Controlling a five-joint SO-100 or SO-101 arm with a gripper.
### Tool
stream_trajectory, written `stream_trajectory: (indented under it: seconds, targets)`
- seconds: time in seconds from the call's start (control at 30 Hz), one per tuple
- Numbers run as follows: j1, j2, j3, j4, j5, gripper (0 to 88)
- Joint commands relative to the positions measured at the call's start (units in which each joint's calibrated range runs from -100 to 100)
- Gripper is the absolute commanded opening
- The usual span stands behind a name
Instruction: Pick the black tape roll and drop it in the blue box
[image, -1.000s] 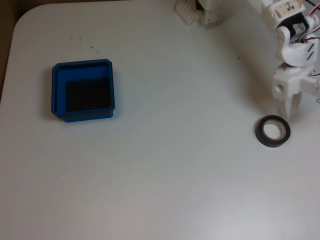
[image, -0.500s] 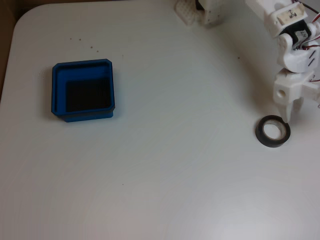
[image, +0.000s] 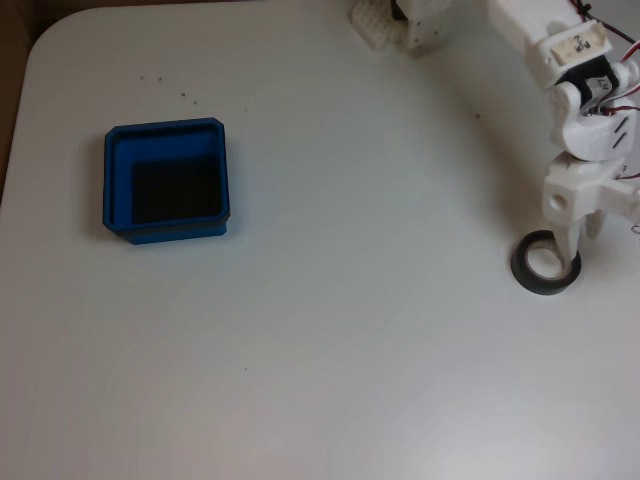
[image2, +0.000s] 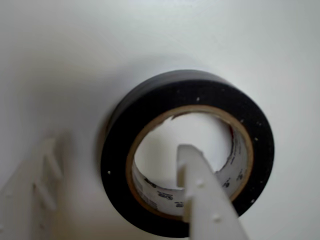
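Observation:
The black tape roll lies flat on the white table at the right; in the wrist view the tape roll shows its pale core. My gripper stands over its far-right rim, open. In the wrist view my gripper straddles the roll's left wall: one finger is down inside the core hole, the other finger is blurred outside the roll at the left. Nothing is gripped. The blue box, with its dark floor, sits far off at the left of the table.
The arm's white base parts sit at the table's top edge. A few small dark specks lie above the box. The table's rounded corner is at the upper left, and bare tabletop lies between roll and box.
My gripper has come down and slightly left onto the roll, so one finger now reaches into the core hole. Roll and box have not moved.

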Motion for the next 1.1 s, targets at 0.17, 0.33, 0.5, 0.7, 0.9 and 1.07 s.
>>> stream_trajectory:
  seconds: [0.17, 0.33, 0.5, 0.7, 0.9, 1.07]
  targets:
    - [3.8, -0.3, -3.6, -0.1, 0.2, 21.1]
    - [2.7, 2.6, -3.5, 0.2, 0.1, 21.2]
    - [1.3, 2.6, -3.5, 0.3, -0.2, 21.2]
    - [0.9, 2.5, -3.5, 0.4, -0.2, 21.2]
    - [0.9, 1.6, -3.5, 0.5, 0.1, 21.2]
    - [1.0, -2.9, -3.4, 3.1, -0.1, 21.2]
